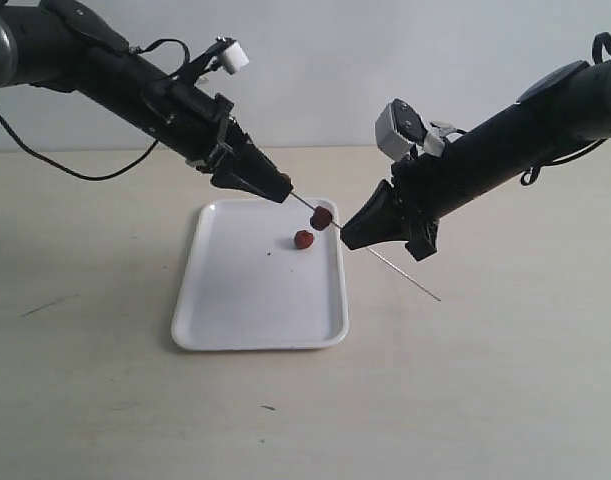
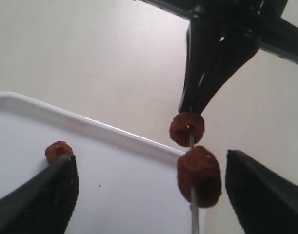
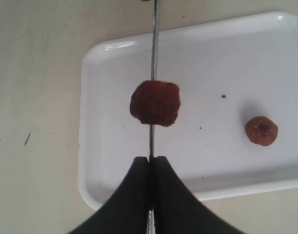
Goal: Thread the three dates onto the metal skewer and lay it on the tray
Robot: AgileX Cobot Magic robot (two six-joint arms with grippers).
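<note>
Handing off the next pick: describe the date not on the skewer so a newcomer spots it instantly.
In the exterior view, find the white tray at the centre of the scene. Toward its upper-right corner, one reddish-brown date lies alone on the tray floor. Unlike the other two dates, it is not threaded on the metal skewer that the right gripper holds above the tray.

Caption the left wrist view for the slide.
Right gripper holds the metal skewer with two dates threaded; third date on the tray; left gripper open.

Probably a lab, bare tabletop (image 1: 505, 400), blank wall (image 1: 315, 80)
</note>
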